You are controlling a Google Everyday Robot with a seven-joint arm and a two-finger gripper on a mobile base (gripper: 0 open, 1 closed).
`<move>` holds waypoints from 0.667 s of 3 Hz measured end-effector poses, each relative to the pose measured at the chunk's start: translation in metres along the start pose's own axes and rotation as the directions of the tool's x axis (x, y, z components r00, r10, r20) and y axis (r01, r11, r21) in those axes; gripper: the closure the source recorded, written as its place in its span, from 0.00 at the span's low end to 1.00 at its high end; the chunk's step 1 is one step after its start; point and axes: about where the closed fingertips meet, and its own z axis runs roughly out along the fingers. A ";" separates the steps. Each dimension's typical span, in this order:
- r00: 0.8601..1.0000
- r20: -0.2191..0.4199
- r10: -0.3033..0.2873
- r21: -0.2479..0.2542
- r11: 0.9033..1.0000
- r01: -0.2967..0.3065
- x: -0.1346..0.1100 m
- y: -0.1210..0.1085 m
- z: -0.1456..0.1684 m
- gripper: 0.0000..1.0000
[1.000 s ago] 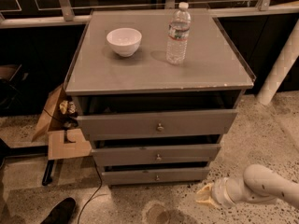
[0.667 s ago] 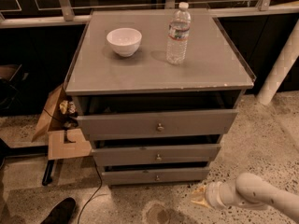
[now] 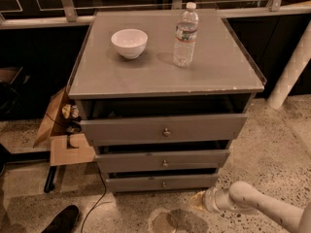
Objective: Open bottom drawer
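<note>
at cabinet (image 3: 165,76) base: bottom drawer (image 3: 131,183) slim, grey, round knob (image 3: 164,184) | gripper (image 3: 197,201) low right, grip unclear

Gripper (image 3: 198,201) sits low at lower right, its arm (image 3: 262,205) cut off by the bottom-right corner. Shoe (image 3: 60,221) at lower left gets chopped by the bottom edge. Cardboard box (image 3: 63,142) contents: can't tell.

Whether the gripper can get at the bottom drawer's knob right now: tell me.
Probably yes. The gripper hangs low, just below and right of the bottom drawer, and nothing shows between it and the knob at the drawer's centre.
</note>
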 end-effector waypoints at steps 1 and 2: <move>1.000 -0.004 -0.002 0.018 1.000 0.002 0.005 -0.007 0.002 0.73; 0.999 -0.030 -0.044 0.040 0.998 0.045 0.013 -0.008 0.005 0.50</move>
